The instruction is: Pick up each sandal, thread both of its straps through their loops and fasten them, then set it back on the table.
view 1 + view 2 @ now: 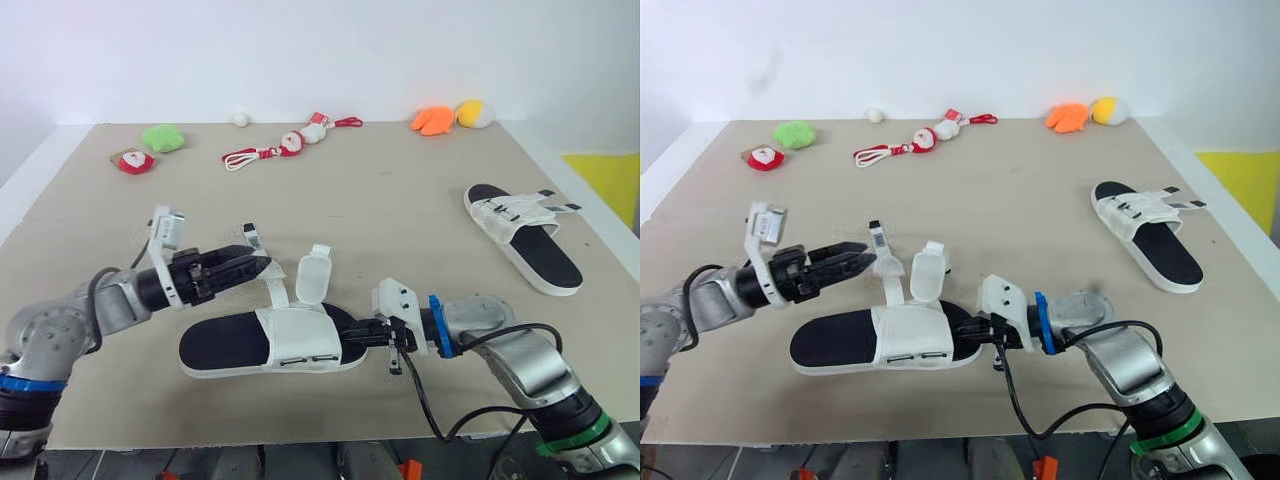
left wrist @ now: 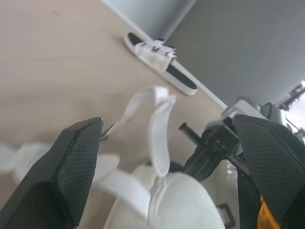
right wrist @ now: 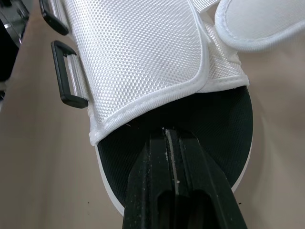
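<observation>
The beige table (image 1: 400, 200) carries two sandals with black footbeds and white uppers. The near sandal (image 1: 300, 335) lies flat at the near middle, lengthwise from left to right, between the two arms. The far sandal (image 1: 525, 235) lies well apart on the right side of the table, and its two strap ends stick out over its right edge.

The left jaws stand wide, their fingertips close by the near sandal's narrow strap. Whether they touch a strap cannot be told. The right jaws are pressed together, with nothing seen between the fingers (image 3: 181, 191). Their tips rest on the black footbed at the sandal's right end, just under the edge of the white upper.

The wide strap (image 1: 313, 275) stands up loose on the far side of the upper. The narrow strap (image 1: 272, 290) rises just left of it, right by the left jaws. Two black loops (image 3: 66, 74) sit empty on the upper's near side.

Along the far edge lie a green plush (image 1: 162, 137), a red toy (image 1: 133, 161), a Santa charm on a red cord (image 1: 292, 143), an orange toy (image 1: 432, 120), a yellow toy (image 1: 472, 113) and a white ball (image 1: 240, 118).
</observation>
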